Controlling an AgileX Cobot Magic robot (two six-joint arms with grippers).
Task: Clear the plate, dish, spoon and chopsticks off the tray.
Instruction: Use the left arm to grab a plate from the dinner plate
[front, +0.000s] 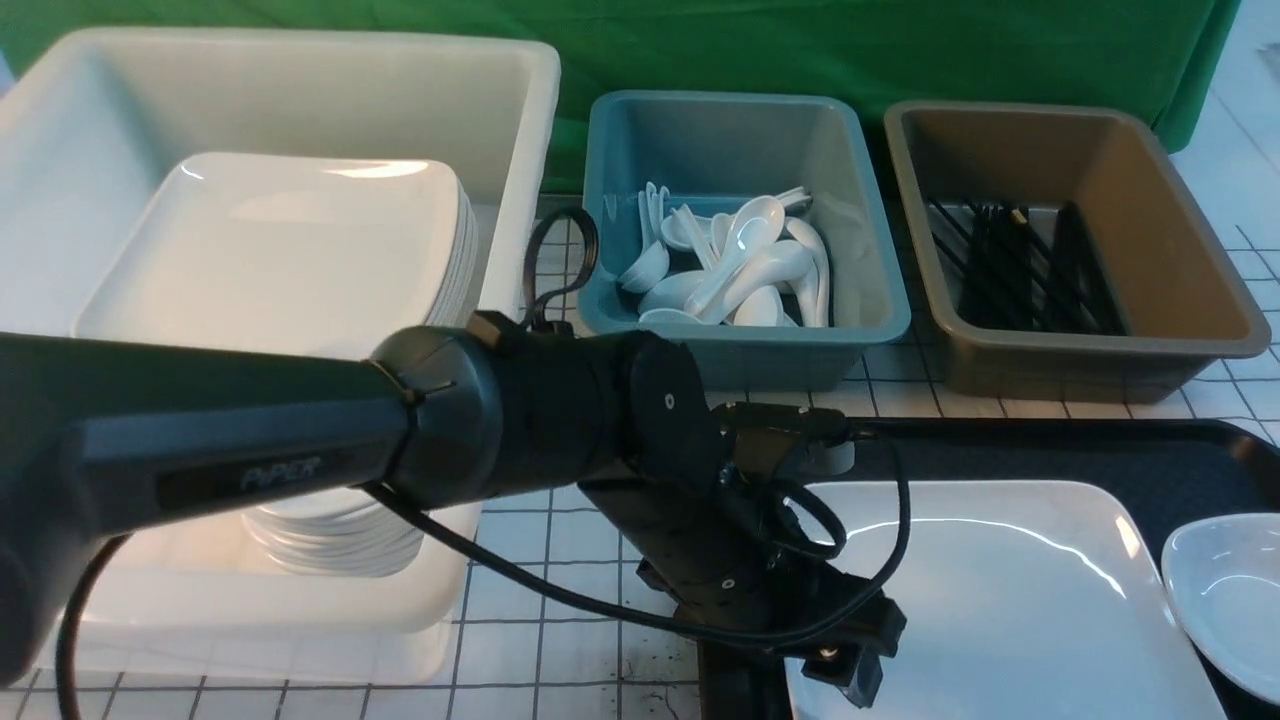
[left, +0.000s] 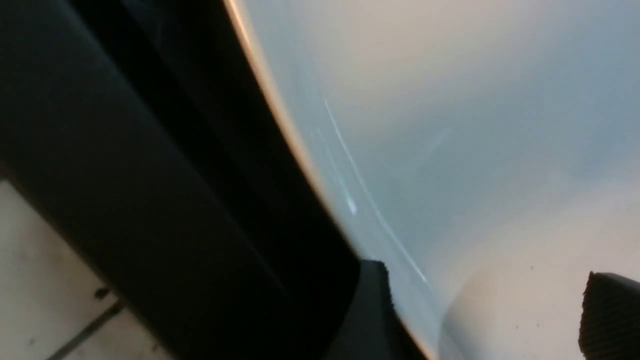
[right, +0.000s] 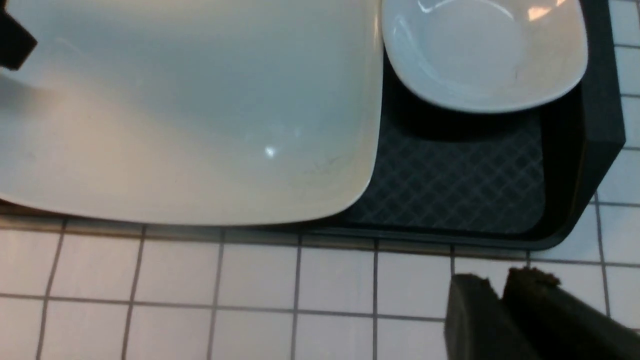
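The large white plate (front: 1000, 590) lies on the black tray (front: 1100, 450), with the small white dish (front: 1235, 590) beside it on the right. My left gripper (front: 840, 665) is low at the plate's left edge. In the left wrist view, the left gripper (left: 487, 315) is open and astride the plate's rim (left: 400, 150), one finger outside it and one over it. My right gripper (right: 500, 285) is part open and empty over the white tiles, just off the tray's near edge (right: 450, 240). No spoon or chopsticks show on the visible part of the tray.
A big white tub (front: 300, 80) at the left holds a tall stack of white plates (front: 290, 250). Behind the tray stand a blue tub (front: 740, 340) with several white spoons and a brown tub (front: 1180, 250) with black sticks. My left arm (front: 250, 440) crosses in front of the white tub.
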